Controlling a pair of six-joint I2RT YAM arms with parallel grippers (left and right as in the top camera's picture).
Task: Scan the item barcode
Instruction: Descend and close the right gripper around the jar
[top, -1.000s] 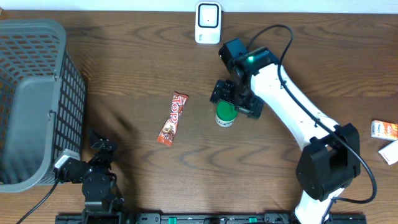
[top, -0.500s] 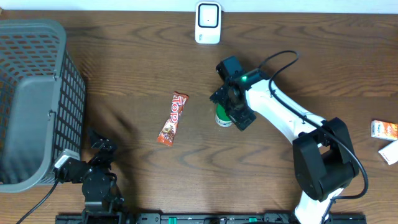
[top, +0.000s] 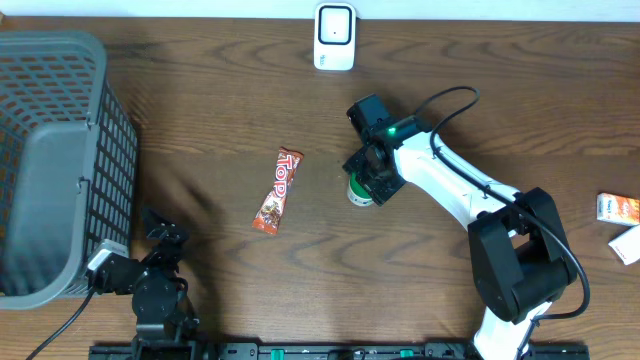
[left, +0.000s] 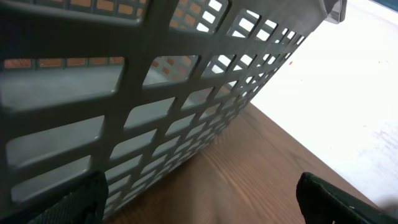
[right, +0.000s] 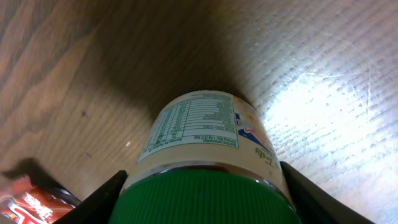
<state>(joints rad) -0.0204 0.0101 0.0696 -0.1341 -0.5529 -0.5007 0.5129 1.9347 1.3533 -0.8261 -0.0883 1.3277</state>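
Observation:
A jar with a green lid (top: 356, 192) and a pale printed label (right: 193, 124) stands on the wooden table, right of centre. My right gripper (top: 367, 184) is down over it from above. In the right wrist view its two dark fingers (right: 102, 196) are either side of the jar, but the right gripper (right: 202, 202) is still part open, not yet shut on it. The white barcode scanner (top: 334, 36) sits at the table's far edge, above the jar. My left gripper (top: 160, 232) rests at the front left, open, with the grey basket's wall and bare table in view between its fingers (left: 84, 198).
A grey slotted basket (top: 55, 160) fills the left side, close to the left gripper (left: 199, 208). A red "Top" snack bar (top: 278, 190) lies left of the jar. Two small cartons (top: 620, 208) lie at the right edge.
The right arm has come down over the jar and its fingers have closed in from wide open to part open around the jar. The left arm has not moved.

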